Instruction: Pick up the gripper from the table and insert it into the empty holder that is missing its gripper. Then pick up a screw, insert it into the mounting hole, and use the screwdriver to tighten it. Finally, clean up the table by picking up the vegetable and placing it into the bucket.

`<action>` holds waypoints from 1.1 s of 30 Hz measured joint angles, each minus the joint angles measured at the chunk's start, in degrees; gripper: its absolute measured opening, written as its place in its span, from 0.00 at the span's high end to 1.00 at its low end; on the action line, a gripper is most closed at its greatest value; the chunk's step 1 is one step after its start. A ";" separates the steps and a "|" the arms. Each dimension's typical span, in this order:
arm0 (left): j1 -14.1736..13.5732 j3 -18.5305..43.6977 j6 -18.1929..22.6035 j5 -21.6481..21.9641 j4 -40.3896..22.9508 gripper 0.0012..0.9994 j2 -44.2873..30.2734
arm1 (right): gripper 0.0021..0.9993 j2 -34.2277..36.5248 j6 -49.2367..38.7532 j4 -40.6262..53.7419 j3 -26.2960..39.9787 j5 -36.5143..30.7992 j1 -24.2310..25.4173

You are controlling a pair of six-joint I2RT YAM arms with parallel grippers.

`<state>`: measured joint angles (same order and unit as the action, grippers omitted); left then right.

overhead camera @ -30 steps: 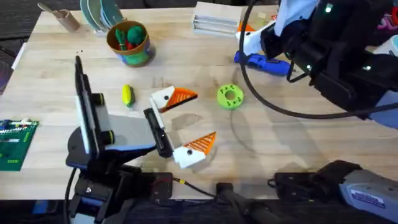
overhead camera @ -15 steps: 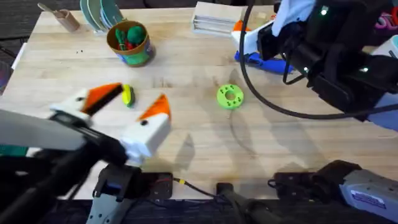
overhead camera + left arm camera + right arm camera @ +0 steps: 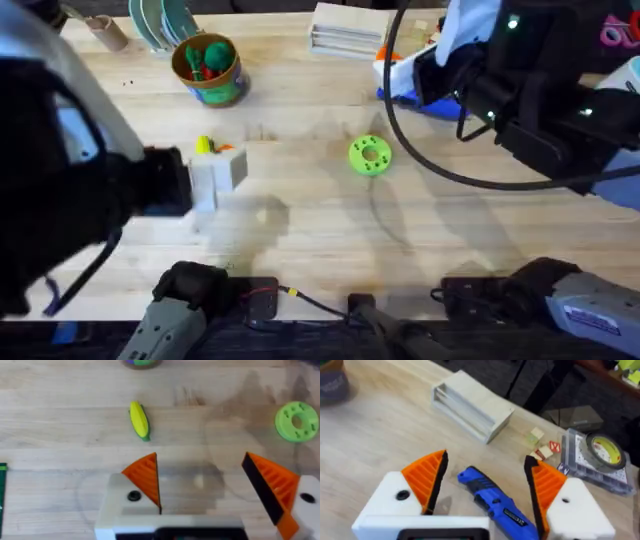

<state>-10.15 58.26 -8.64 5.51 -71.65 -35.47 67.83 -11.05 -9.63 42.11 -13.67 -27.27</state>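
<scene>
While our right gripper (image 3: 485,490) hangs w/ jaws spread, the screwdriver (image 3: 492,502) lies on the table (image 3: 330,215) between its fingers, not pinched. Left gripper (image 3: 210,485) also open, above the table; vegetable (image 3: 139,420) lies just beyond it, apart. Bucket (image 3: 207,68) at the far side holds green & red produce.

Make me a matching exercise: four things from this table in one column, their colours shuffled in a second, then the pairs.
Things:
1. vegetable
2. screwdriver
3. disc with holes
4. rim of the bucket

Colours:
A. bright green
B. orange-yellow
C. yellow with a green tip
D. blue

Pairs: 1-C, 2-D, 3-A, 4-B
</scene>
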 joint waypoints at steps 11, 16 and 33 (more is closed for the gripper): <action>0.00 0.00 -5.62 14.27 8.99 0.01 -10.08 | 0.01 0.00 0.17 3.32 0.00 0.00 0.00; 0.81 0.00 -8.92 15.27 9.72 0.01 -17.92 | 0.01 0.00 0.17 3.30 0.00 0.00 0.00; 16.54 0.00 -7.38 3.70 17.91 0.01 -40.74 | 0.01 0.00 -0.91 3.32 0.00 0.00 0.00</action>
<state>6.39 58.26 -16.02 9.21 -53.74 -76.21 67.83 -11.96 -6.31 42.11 -13.67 -27.27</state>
